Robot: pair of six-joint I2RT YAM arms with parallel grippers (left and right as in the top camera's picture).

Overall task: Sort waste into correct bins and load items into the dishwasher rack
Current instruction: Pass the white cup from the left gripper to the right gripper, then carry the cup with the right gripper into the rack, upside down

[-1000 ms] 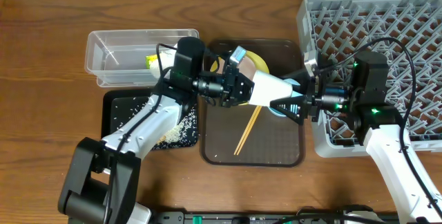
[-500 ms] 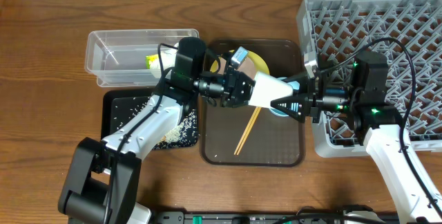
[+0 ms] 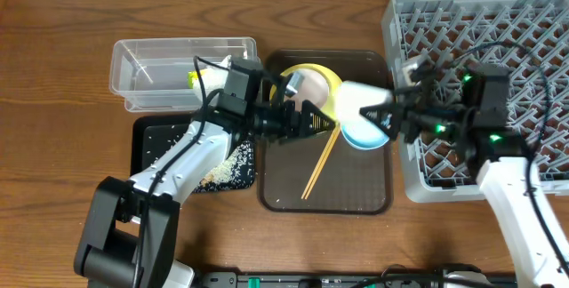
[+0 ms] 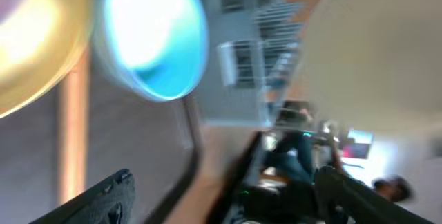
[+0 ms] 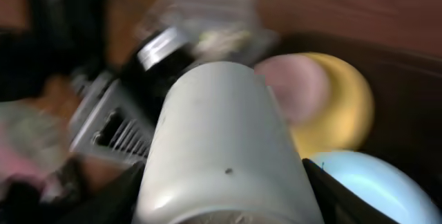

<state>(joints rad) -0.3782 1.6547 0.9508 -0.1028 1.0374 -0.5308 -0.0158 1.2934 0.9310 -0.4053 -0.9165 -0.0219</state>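
Note:
My right gripper is shut on the small pale cup, held on its side above the brown tray; in the right wrist view the cup fills the space between the fingers of the gripper. My left gripper hangs open and empty just left of the cup, its dark fingertips wide apart. Below lie the light blue bowl and the yellow plate. The green-and-white wrapper lies in the clear tub. Rice grains lie in the black tray.
The grey dishwasher rack stands at the right, close behind my right arm. Wooden chopsticks lie on the dark brown serving tray. A pinkish round thing rests on the yellow plate. Both wrist views are motion-blurred.
The left gripper opened, let go of the cup and drew back left. The right gripper closed on the cup and moved it to the right.

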